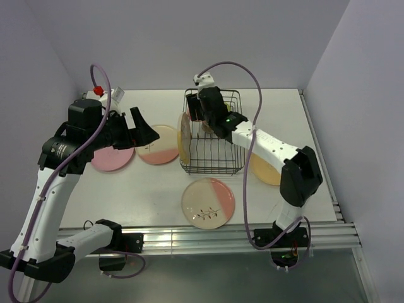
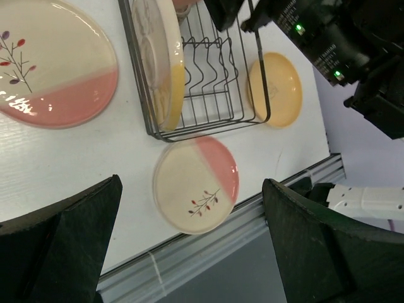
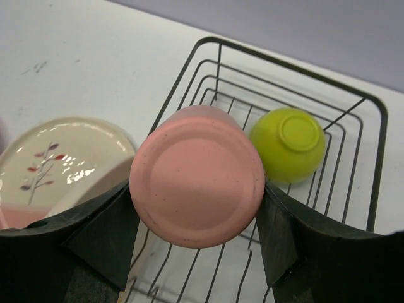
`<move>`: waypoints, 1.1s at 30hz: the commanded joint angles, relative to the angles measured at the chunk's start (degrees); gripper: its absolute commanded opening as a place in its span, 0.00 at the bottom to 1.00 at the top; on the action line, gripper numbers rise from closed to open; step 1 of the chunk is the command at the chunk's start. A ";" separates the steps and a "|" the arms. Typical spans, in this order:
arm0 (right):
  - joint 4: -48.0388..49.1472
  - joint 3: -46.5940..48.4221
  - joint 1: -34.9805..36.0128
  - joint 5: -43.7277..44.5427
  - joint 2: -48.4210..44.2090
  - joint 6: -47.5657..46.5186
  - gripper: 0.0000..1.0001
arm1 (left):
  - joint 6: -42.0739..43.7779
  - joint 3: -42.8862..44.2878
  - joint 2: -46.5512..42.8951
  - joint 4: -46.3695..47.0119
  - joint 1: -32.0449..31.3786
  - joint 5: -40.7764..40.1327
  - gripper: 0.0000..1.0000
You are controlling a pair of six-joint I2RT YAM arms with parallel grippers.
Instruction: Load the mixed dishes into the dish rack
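The black wire dish rack [image 1: 212, 171] [image 2: 208, 131] [image 3: 284, 63] stands mid-table. A cream-and-yellow plate [image 1: 184, 137] [image 2: 161, 60] stands on edge at its left end, and a lime-green bowl [image 3: 288, 144] lies upside down inside. Above the rack, my right gripper [image 1: 201, 112] [image 3: 197, 208] is shut on the salmon-pink tumbler [image 3: 197, 184], whose base faces the camera. My left gripper [image 1: 144, 131] [image 2: 192, 189] hangs open and empty, high over the table left of the rack.
On the table lie a cream-and-pink plate [image 1: 208, 202] [image 2: 196, 185] in front of the rack, another [image 1: 159, 145] [image 2: 50, 63] to its left, a plain pink plate [image 1: 113, 158] further left, and an orange-yellow plate [image 1: 265, 170] [image 2: 274, 88] on the right.
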 commanded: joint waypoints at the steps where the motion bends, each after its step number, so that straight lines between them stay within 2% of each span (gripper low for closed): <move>1: 11.83 2.72 0.47 10.28 2.26 -6.93 0.00 | 6.50 -0.12 -2.28 -1.73 0.02 1.56 0.99; 8: 11.92 11.60 0.56 12.12 14.83 -13.25 0.00 | 9.14 -0.74 -4.04 -3.67 0.02 -1.52 0.99; 13: 11.57 16.34 0.04 10.81 20.37 -13.79 0.00 | 10.46 -1.09 -5.00 -4.28 0.02 -2.49 0.99; 16: 9.73 22.39 -0.23 10.63 25.19 -13.87 0.00 | 11.25 -1.36 -5.36 -4.99 0.02 -3.98 0.99; 24: 3.32 28.04 -2.51 7.39 28.02 -7.90 0.00 | 12.31 -1.71 -4.57 -4.72 -0.42 -5.30 0.99; 33: 1.99 24.00 -3.22 5.10 26.09 -2.73 0.00 | 12.13 -2.06 -3.86 -4.90 -0.68 -5.92 0.99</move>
